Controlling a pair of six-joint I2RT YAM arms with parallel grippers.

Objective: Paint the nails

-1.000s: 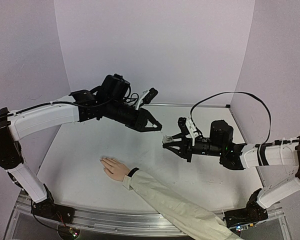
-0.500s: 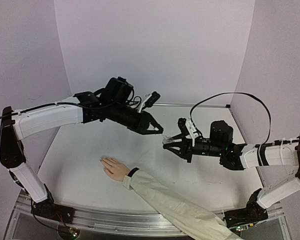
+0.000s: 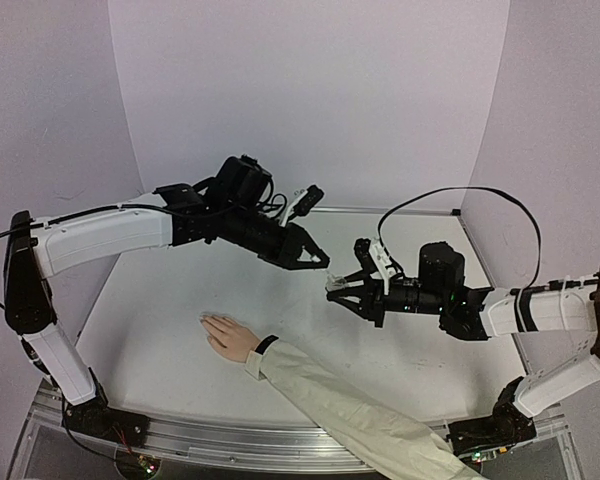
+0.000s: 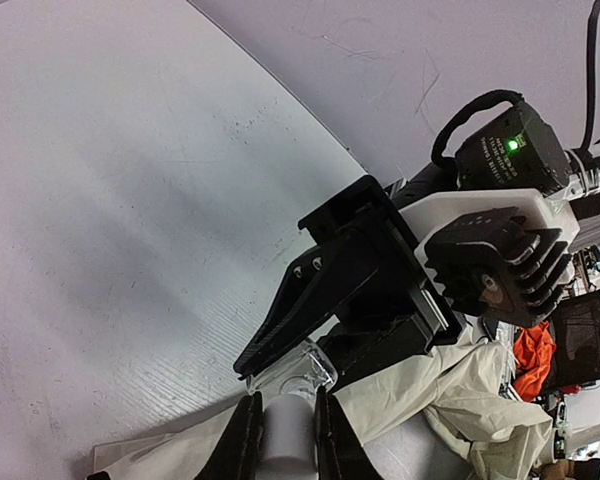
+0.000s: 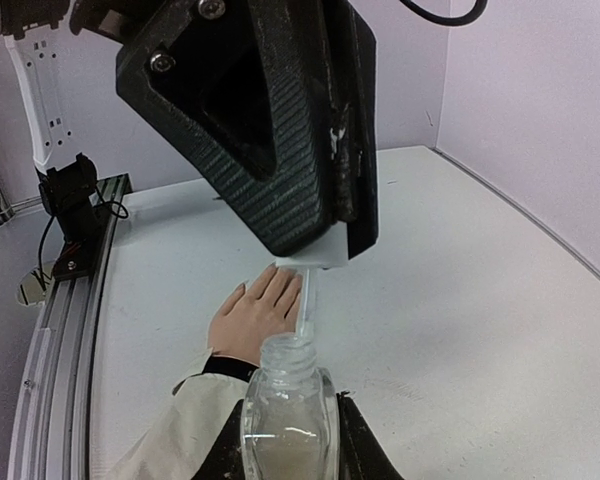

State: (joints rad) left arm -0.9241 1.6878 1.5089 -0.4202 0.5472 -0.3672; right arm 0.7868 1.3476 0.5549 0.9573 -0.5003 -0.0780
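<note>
A light-skinned hand with a black wristband and cream sleeve lies flat on the white table. Its pale nails point left. The hand also shows in the right wrist view. My right gripper is shut on a clear glass polish bottle, held upright above the table. My left gripper is shut on the white cap, just above the bottle. The brush hangs from the cap with its tip at the bottle's open mouth. Both grippers are right of and above the hand.
The cream sleeve runs from the hand to the near right edge. A black cable loops above the right arm. Lilac walls close the back and sides. A metal rail lines the near edge.
My left gripper has moved right and down with the cap, bringing the brush to the bottle's mouth. The right gripper and the hand have stayed about still.
</note>
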